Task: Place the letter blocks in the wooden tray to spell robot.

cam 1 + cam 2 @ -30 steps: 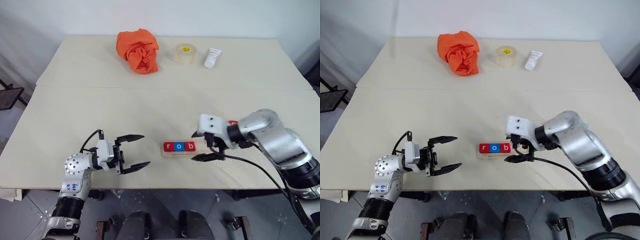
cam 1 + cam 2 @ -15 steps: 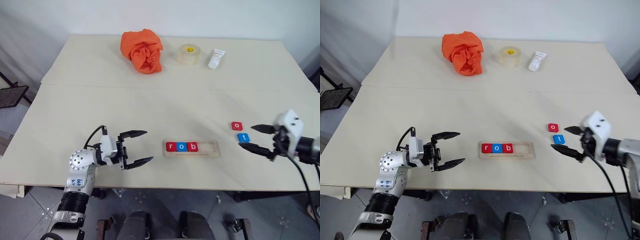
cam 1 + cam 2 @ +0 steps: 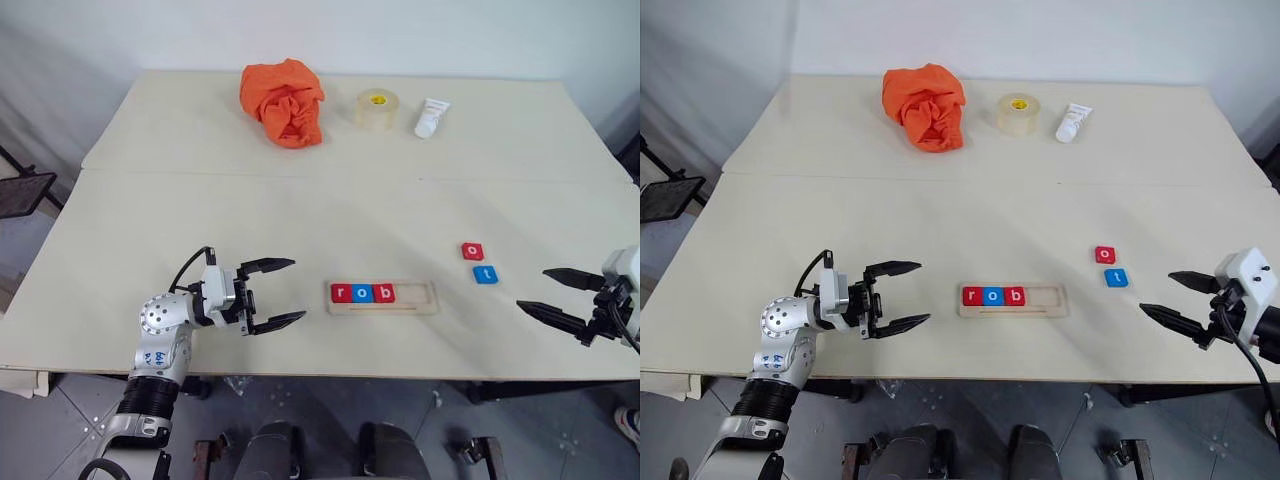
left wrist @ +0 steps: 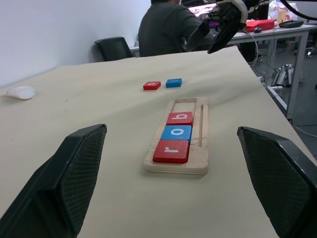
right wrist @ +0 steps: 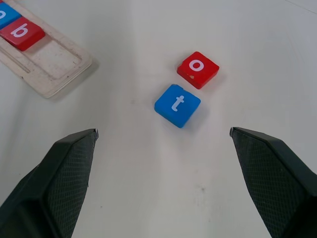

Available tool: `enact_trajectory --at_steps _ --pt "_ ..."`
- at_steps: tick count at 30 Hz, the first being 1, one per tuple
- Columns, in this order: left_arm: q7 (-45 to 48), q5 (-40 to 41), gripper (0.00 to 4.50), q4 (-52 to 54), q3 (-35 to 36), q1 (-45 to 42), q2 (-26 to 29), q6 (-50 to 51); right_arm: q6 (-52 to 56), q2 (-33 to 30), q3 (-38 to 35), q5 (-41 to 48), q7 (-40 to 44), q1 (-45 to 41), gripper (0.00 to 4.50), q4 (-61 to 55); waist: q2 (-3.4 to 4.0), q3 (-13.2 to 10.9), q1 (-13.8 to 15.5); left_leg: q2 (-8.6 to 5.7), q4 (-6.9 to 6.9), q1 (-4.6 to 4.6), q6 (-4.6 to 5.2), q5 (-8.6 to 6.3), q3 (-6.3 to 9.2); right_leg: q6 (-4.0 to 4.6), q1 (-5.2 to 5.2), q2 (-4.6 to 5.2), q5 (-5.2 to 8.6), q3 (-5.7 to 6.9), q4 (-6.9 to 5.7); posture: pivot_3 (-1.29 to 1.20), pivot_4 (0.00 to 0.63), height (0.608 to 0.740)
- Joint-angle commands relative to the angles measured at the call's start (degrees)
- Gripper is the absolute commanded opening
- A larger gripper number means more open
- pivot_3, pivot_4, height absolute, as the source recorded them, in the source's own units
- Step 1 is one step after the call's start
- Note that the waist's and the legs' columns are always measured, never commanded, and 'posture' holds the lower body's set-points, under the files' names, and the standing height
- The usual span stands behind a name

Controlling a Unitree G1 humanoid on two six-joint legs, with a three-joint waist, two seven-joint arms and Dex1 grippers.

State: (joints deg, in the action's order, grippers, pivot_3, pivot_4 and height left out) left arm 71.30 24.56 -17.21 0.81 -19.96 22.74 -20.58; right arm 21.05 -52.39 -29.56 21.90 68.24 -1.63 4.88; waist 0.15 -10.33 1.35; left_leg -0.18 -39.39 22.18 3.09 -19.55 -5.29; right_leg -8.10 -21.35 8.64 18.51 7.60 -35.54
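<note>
Place: a lab or shared office workroom is indicated.
Work surface: a pale counter [image 3: 300, 210] is set against plain white walls.
Background: a seated person [image 4: 166, 27], a black office chair [image 4: 110, 48] and a cluttered desk [image 4: 277, 29] are seen in the left wrist view.
Floor: grey tiles are seen at the near edge.

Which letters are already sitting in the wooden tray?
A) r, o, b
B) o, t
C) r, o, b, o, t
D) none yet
A: the wooden tray holds a red r, a blue o and a red b, while the red o and blue t lie on the table beside it.
</note>
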Motion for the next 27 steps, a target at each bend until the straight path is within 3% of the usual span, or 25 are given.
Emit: enact_trajectory --at_steps 1,21,27 --pt "0.5 0.5 4.5 0.3 0.7 -0.5 0.5 -0.4 -0.6 -1.7 -1.7 1.1 -0.7 0.3 4.47 -0.4 0.0 0.0 0.0 0.0 0.0 0.0 0.0 0.0 0.0 0.0 0.0 0.0 0.0 0.0 0.0 0.0 0.15 0.74" --pt "1.1 0.6 4.5 -1.3 1.3 -0.9 0.2 -1.5 1.8 -3.0 -0.3 2.5 -3.2 -1.9 4.47 -1.6 0.0 0.0 0.0 -0.01 -0.03 0.01 0.0 0.0 0.01 0.0 0.01 0.01 0.0 0.0 0.0 0.0 0.15 0.74" --pt "0.9 0.6 4.5 -1.4 1.5 -0.8 -0.1 -2.2 13.0 -3.0 8.9 0.0 -11.4 -13.4 4.47 -0.5 0.01 0.0 -0.3 0.04 -0.1 0.01 0.0 0.0 0.02 0.0 0.01 -0.01 0.0 0.0 -0.01 0.0 0.15 0.74"
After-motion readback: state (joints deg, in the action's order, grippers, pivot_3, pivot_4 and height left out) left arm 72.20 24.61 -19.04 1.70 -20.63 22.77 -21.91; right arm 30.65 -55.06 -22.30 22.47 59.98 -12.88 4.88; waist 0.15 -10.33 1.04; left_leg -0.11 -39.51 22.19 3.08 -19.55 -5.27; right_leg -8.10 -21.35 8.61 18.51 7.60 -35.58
